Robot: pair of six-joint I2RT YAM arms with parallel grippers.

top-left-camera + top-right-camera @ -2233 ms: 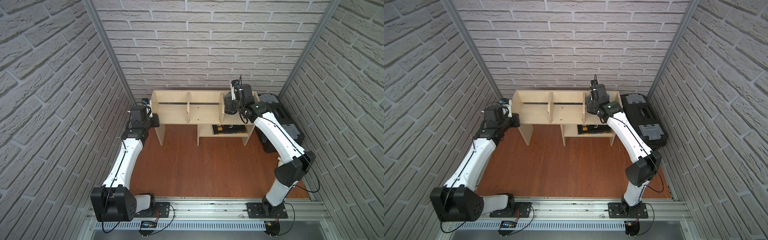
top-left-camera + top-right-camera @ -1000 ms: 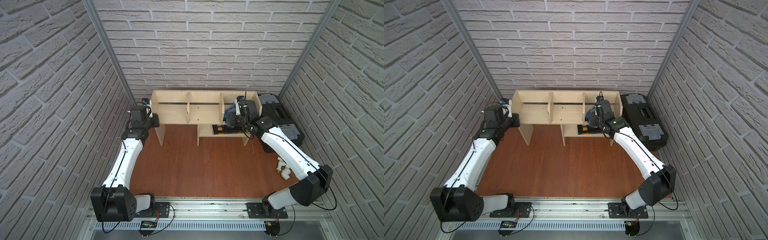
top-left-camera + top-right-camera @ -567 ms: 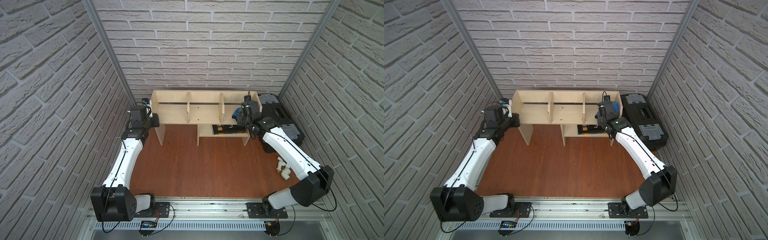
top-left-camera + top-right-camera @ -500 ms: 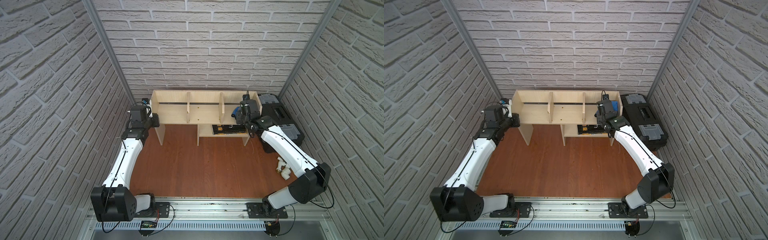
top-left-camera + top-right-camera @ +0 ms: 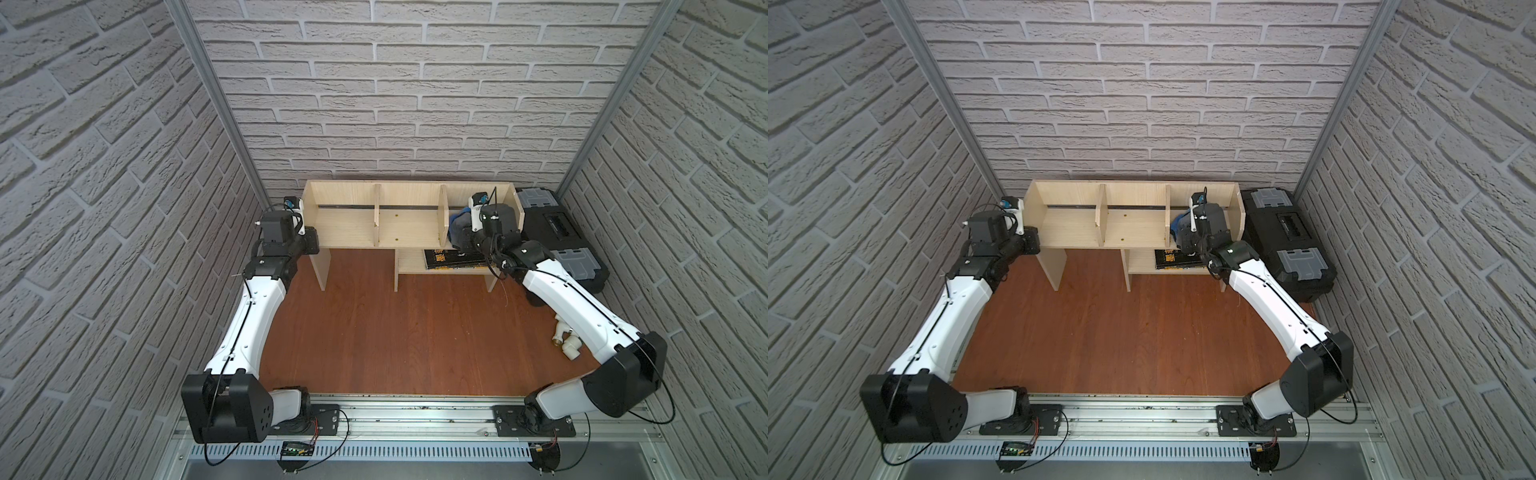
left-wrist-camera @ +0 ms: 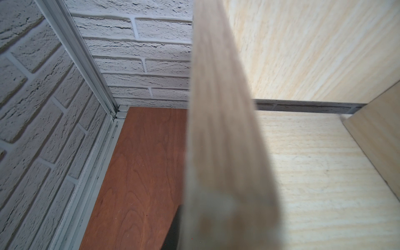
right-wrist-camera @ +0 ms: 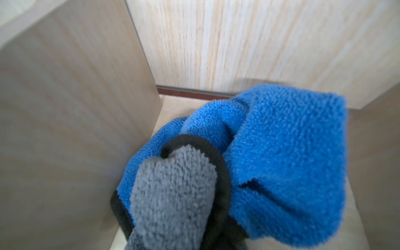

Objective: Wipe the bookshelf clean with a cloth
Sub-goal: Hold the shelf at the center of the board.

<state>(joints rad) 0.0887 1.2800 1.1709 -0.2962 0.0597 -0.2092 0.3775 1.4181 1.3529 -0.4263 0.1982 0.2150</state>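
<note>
Right gripper (image 5: 466, 237) pinched on the cloth (image 7: 281, 151): fluffy microfibre, blue face out, grey flap, dark trim, bunched in the bookshelf's (image 5: 409, 226) right-end compartment, just beside the divider (image 5: 443, 216). My left gripper (image 5: 308, 243) clamps its pale, wood-grained left end panel (image 6: 223, 129).

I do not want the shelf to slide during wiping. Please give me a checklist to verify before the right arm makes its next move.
1. Grey-and-blue microfibre cloth gripped by right gripper: ok, bunched in shut jaws.
2. Cloth inside the right compartment of the pale light-wood bookshelf: ok.
3. Left gripper clamps the bookshelf's left end panel: ok.
4. Cloth pressed on the compartment floor: cannot tell.
5. Black plastic toolbox apart from right gripper: ok, the shelf's end panel stands between.
</note>
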